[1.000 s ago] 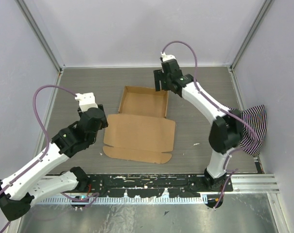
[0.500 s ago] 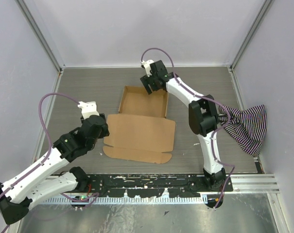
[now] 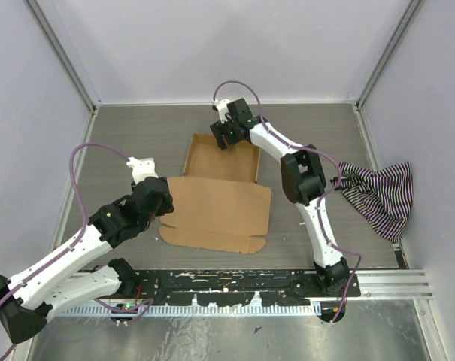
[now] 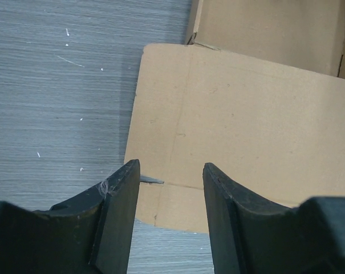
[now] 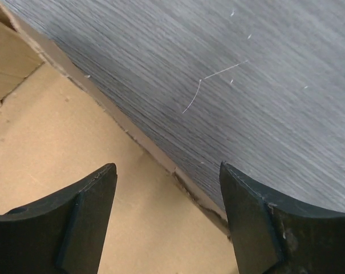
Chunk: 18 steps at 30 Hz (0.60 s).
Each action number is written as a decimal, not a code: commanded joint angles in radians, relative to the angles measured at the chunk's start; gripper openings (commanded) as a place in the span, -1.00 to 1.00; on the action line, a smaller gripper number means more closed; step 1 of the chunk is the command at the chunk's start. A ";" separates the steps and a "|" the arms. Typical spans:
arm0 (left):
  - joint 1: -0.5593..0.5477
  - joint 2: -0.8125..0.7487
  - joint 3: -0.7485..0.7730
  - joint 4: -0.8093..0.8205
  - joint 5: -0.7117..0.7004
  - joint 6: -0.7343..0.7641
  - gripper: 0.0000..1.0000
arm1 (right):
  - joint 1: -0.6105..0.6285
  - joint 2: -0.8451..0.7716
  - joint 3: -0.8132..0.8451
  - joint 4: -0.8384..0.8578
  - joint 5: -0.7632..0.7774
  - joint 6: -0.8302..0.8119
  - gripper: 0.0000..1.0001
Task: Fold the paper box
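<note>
The paper box (image 3: 219,199) lies open in the middle of the table: a shallow brown tray at the back and its wide lid flat in front. My left gripper (image 3: 161,212) hovers open over the lid's near-left corner. In the left wrist view the left gripper (image 4: 171,171) has the box's lid (image 4: 246,125) and a side notch between its fingers, holding nothing. My right gripper (image 3: 224,134) is over the tray's back wall, left of its middle. In the right wrist view the right gripper (image 5: 167,177) is open astride the box's back wall (image 5: 161,157), apart from it.
A black-and-white striped cloth (image 3: 377,194) lies bunched at the right edge, beside the right arm. Grey walls and metal frame posts close in the table on three sides. A black rail (image 3: 235,280) runs along the near edge.
The right arm has swung left along the tray's back wall, from its right corner to left of the middle. The left arm has edged toward the lid's near-left corner.
</note>
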 commanded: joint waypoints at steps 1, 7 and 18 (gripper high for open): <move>0.002 -0.013 -0.010 0.012 0.021 -0.017 0.09 | 0.005 0.005 0.053 0.036 -0.014 0.055 0.52; 0.003 -0.026 -0.023 0.030 0.030 -0.025 0.09 | -0.004 -0.050 -0.037 0.051 0.139 0.178 -0.01; 0.002 0.028 -0.029 0.100 0.068 -0.022 0.08 | -0.133 -0.471 -0.657 0.086 0.113 0.577 -0.42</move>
